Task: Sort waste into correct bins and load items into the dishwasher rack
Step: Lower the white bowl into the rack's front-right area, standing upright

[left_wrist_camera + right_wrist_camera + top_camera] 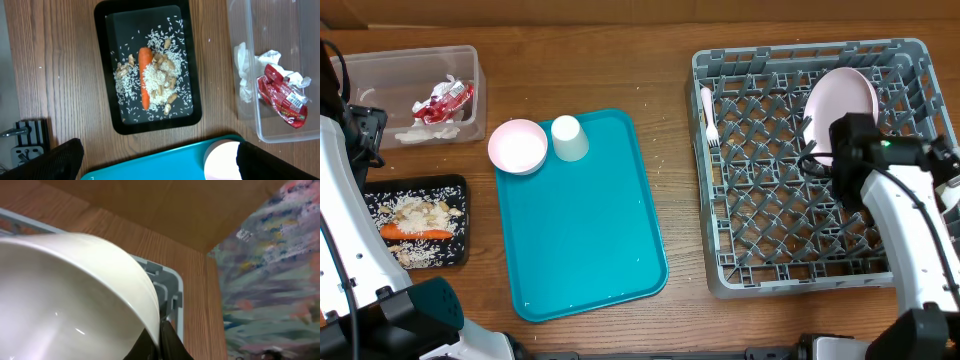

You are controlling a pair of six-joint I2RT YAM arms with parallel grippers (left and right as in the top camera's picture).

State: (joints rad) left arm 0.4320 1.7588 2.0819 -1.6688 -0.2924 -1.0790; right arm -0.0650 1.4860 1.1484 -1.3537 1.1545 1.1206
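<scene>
Step in hand: loading the dishwasher rack [707,200]; judged to be the placing of a bowl [842,98].
Right gripper [162,340]: clamped on the rim of a white bowl; the wrist view shows a dark finger pressed against the pale edge.
Plate position: on edge and tilted among the pegs at the far right of the rack, next to the far right corner.
Left gripper [159,145]: jaws wide apart, holding nothing, poised near the black tray [590,240].
Fork [710,115]: already lying in the rack along its far left wall.
Items still to load: one small bowl [518,146] and the cup [569,138], mouth down, side by side at the far left corner of the teal tray. A second bowl is in the right gripper.
Black tray [112,40]: holds the carrot [145,77] and the rice scraps [160,80].
Clear tub [295,35]: holds the napkins [245,70] and the red wrapper [282,97].
Waste status: judged sorted; a few grains lie scattered on the table [670,60].
Next move, right arm: seat the held bowl between pegs, then part the jaws and lift clear without dragging the rim.
Next move, left arm: the bowl lies to the right of the open jaws; a rim grasp is called for.
Caution: the cup touches or nearly touches the bowl.
</scene>
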